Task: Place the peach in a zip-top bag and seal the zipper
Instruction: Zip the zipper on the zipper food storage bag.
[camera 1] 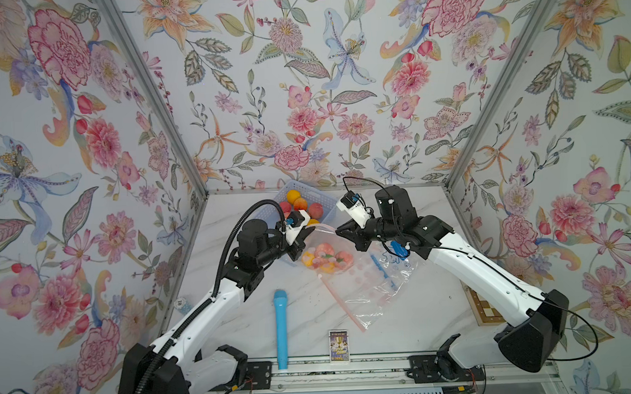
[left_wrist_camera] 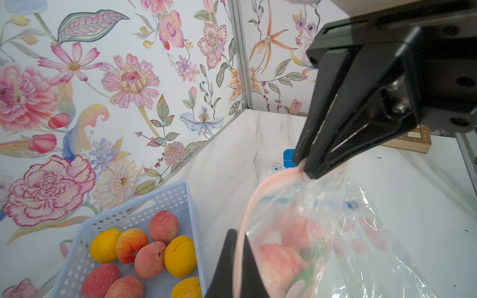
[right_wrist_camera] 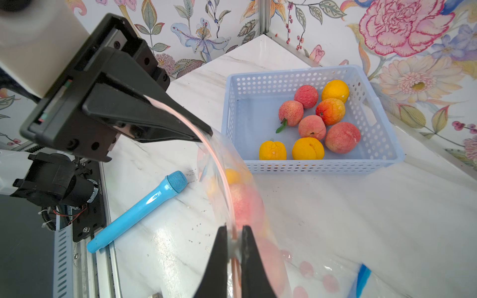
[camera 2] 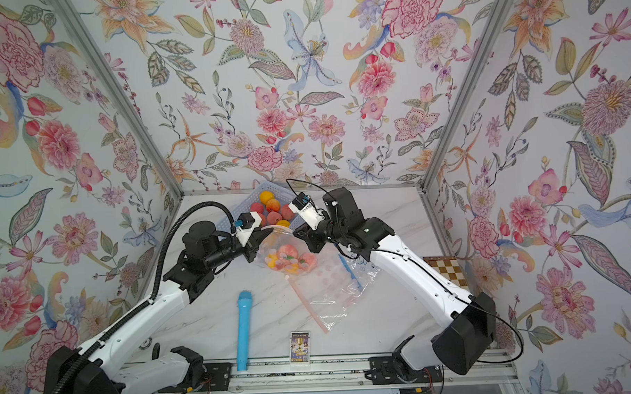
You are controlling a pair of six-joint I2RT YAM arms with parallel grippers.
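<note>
The peach (camera 1: pixel 326 249) is in the zip-top bag (camera 1: pixel 342 240) near the table's (camera 1: pixel 238 316) middle, the left claw (camera 1: pixel 309 234) and right claw (camera 1: pixel 339 230) both pinch its pink zipper (right_wrist_camera: pixel 214 154), and I think zipping is left.

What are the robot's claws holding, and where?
The left gripper and right gripper both pinch the zip-top bag by its pink zipper strip, at separate spots.

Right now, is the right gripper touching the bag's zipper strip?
Touching. The right wrist view shows the right gripper shut on the pink zipper strip, which runs between its fingertips with no gap.
</note>
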